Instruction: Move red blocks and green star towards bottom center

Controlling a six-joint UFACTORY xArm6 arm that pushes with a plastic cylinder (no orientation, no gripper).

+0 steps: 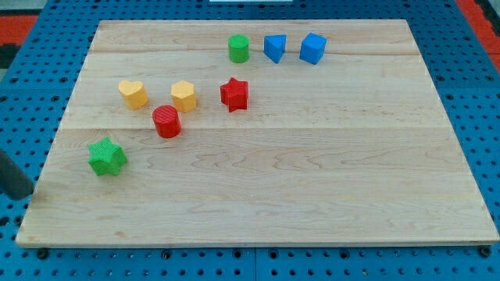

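**Pale wooden board with eight moulded blocks, rod at the left edge**

Wood of a light, planked grain forms the board, laid over a blue perforated table. Its near half is left mostly bare, so wide room is given toward the bottom centre.

A dark rod is seen at the view's left edge, at about 9 o'clock from the board's middle. Its lower end, the tip, rests just off the board's left edge; whether it touches the surface cannot be told. No jaws are carried by this rod, so no open or closed state can be told.

Nearest the tip, at its 2 o'clock, the green star is found close to the left edge, ridged and matte. Farther up, at 2 o'clock from the star, the red cylinder stands upright with a ribbed top. At 2 o'clock from the cylinder, the red star is set, well apart from it.

Between them, slightly farther back, a yellow hexagonal block is placed, and at its 9 o'clock a yellow heart is seen.

Farthest away, near the top edge, a green cylinder is lined up with two blue blocks: a blue block of uncertain shape and a blue cube.
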